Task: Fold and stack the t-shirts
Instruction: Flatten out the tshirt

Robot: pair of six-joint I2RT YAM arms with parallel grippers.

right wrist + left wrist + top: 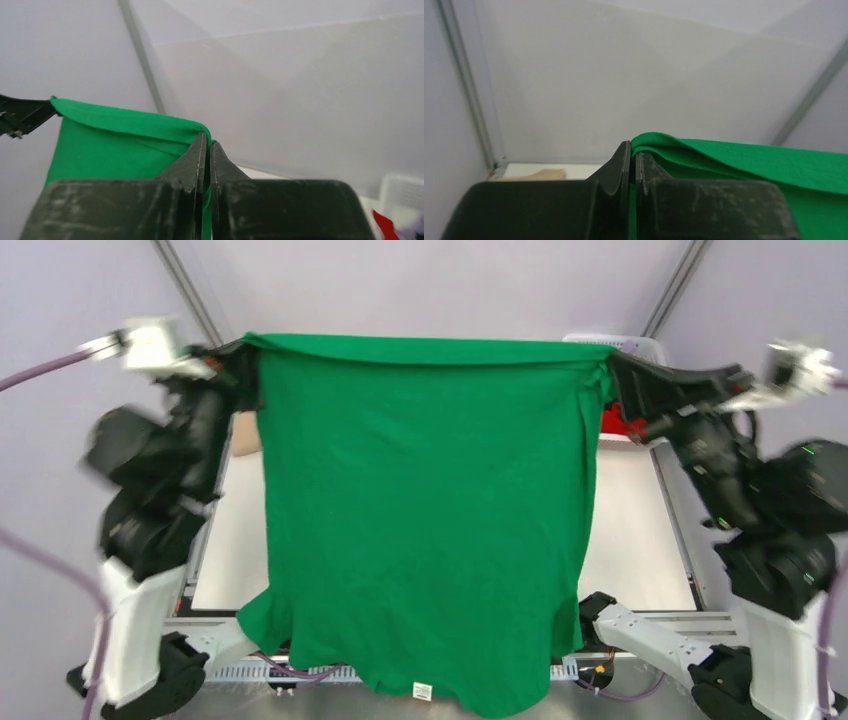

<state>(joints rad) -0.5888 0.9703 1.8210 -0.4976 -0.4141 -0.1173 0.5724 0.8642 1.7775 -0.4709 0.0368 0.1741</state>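
View from above: the green t-shirt is held aloft over the table, stretched between the left gripper and right gripper. Its hem is uppermost and its neck label lowest, so the long axis hangs toward the arm bases. Left wrist: the jaws are clamped on one hem corner. Right wrist: the other corner is pinched likewise. No fold is judged made; folding and stacking are left.
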